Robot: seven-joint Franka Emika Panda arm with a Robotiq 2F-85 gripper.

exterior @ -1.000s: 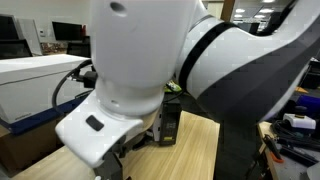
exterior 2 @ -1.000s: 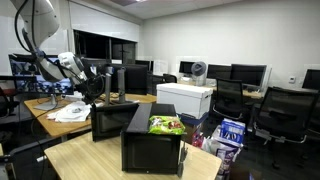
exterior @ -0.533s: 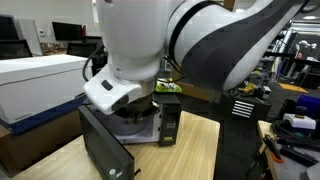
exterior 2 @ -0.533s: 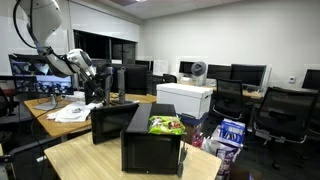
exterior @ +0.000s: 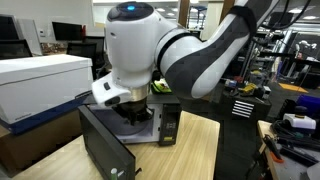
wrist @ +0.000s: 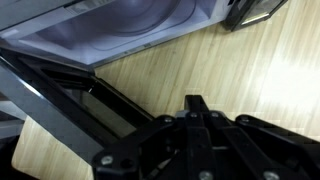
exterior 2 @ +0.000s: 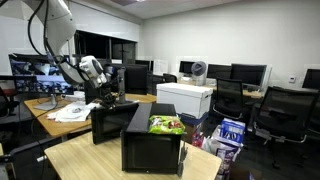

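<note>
Arm has swung back off the camera. Gripper (wrist: 195, 103) now high over table (wrist: 255, 70), fingers pinched together, empty. Microwave (wrist: 130, 25) just ahead, door (exterior: 105, 150) open alongside, cavity exposed.

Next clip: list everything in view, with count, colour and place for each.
microwave: one, black, on the table
microwave door: one, black, standing open, closest thing to the gripper
snack bag: one, green, on top of the microwave
table: one, light wood, under the microwave
white box: one, large, beside the table
monitors: several, black, on desks at the back
office chairs: at least two, black, near the back desks
packets: blue and white, beyond the microwave, count unclear
arm: one, white and black, bent over the open microwave
gripper: one, black, shut and empty, above the table by the door
</note>
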